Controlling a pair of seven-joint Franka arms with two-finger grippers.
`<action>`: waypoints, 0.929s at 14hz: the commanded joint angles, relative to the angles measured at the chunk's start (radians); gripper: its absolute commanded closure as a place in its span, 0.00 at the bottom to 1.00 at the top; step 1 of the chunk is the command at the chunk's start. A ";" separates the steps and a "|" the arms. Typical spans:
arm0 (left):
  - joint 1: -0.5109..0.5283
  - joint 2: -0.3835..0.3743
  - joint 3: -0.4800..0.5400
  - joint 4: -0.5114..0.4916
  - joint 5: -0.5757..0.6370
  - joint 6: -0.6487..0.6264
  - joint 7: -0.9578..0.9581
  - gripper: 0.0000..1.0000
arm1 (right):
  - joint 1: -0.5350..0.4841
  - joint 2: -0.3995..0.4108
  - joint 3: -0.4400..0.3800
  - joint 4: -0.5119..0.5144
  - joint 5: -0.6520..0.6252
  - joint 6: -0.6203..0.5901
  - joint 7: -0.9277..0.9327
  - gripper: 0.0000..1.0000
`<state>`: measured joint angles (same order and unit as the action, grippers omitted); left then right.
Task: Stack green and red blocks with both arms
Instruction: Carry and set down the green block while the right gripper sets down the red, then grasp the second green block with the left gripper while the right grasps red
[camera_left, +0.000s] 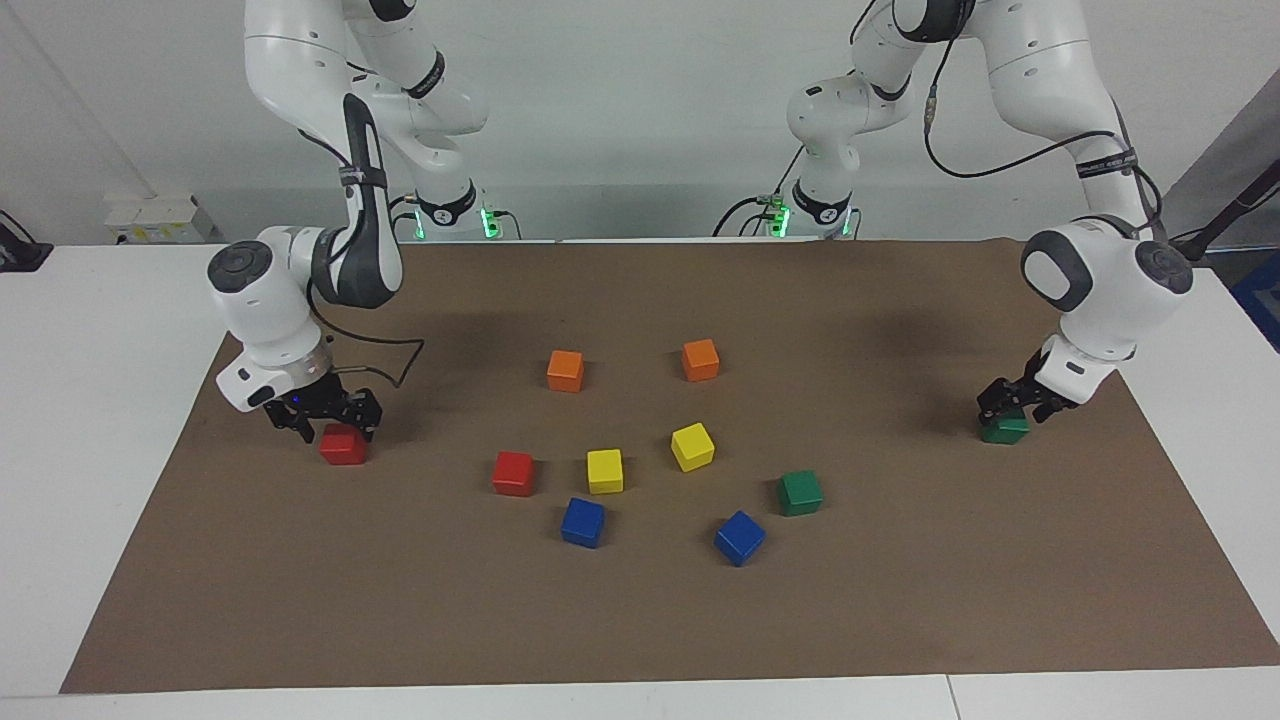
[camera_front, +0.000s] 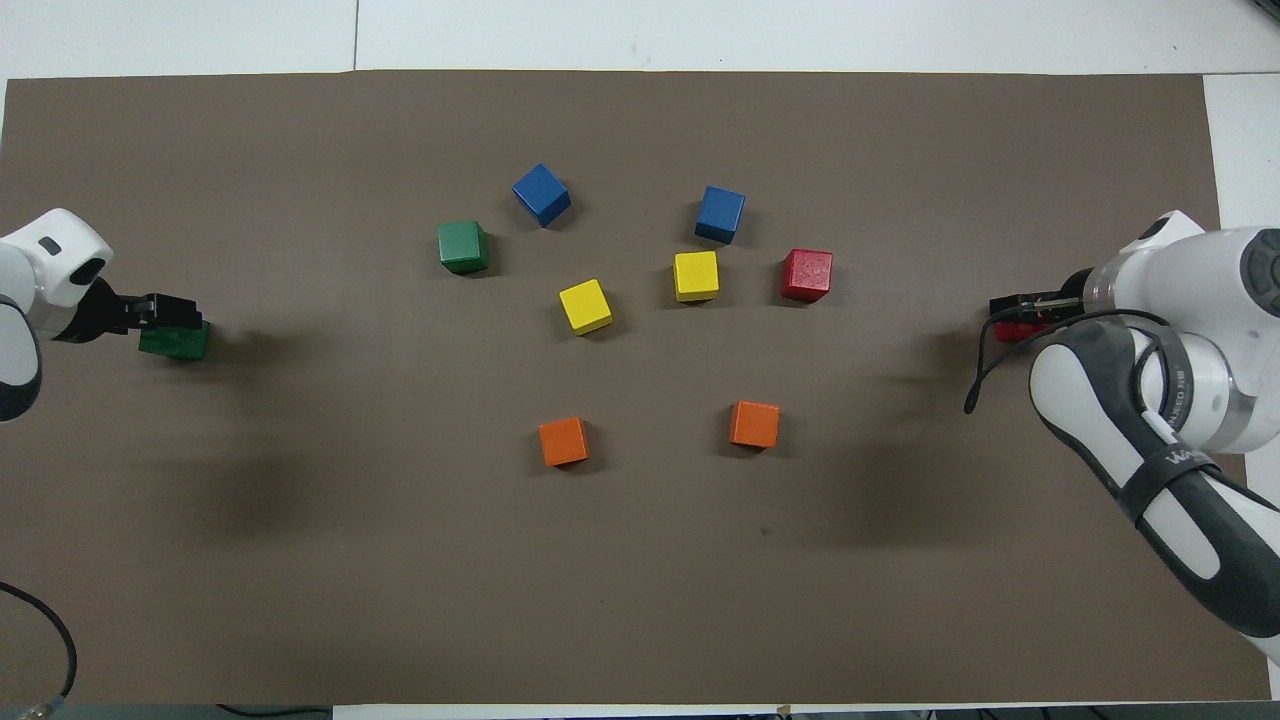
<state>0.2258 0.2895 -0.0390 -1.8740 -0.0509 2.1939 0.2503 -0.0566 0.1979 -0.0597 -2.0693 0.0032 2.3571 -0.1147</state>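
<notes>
One red block (camera_left: 343, 446) (camera_front: 1014, 331) rests on the brown mat at the right arm's end. My right gripper (camera_left: 328, 418) (camera_front: 1008, 304) hangs open just above it, its fingers spread and off the block. A green block (camera_left: 1004, 429) (camera_front: 175, 341) rests at the left arm's end, and my left gripper (camera_left: 1016, 398) (camera_front: 165, 311) stands open a little above it. The other red block (camera_left: 513, 473) (camera_front: 807, 275) and the other green block (camera_left: 800, 492) (camera_front: 462, 247) sit free among the cubes in the middle.
Two orange cubes (camera_left: 565, 370) (camera_left: 700, 359) lie nearer the robots in the middle of the brown mat (camera_left: 640, 620). Two yellow cubes (camera_left: 604, 470) (camera_left: 692, 446) and two blue cubes (camera_left: 582, 522) (camera_left: 739, 537) lie close to the middle red and green blocks.
</notes>
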 joint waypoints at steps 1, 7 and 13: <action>-0.077 0.004 0.008 0.136 0.009 -0.141 -0.103 0.00 | 0.006 -0.054 0.008 0.119 0.020 -0.203 -0.007 0.00; -0.339 0.074 0.008 0.269 0.009 -0.223 -0.477 0.00 | 0.234 0.013 0.008 0.382 0.006 -0.337 0.445 0.02; -0.477 0.244 0.010 0.412 0.008 -0.188 -0.622 0.00 | 0.333 0.153 0.009 0.420 -0.042 -0.184 0.638 0.04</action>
<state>-0.2255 0.4768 -0.0463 -1.5269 -0.0507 2.0077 -0.3552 0.2881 0.3077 -0.0499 -1.6731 -0.0237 2.1410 0.5088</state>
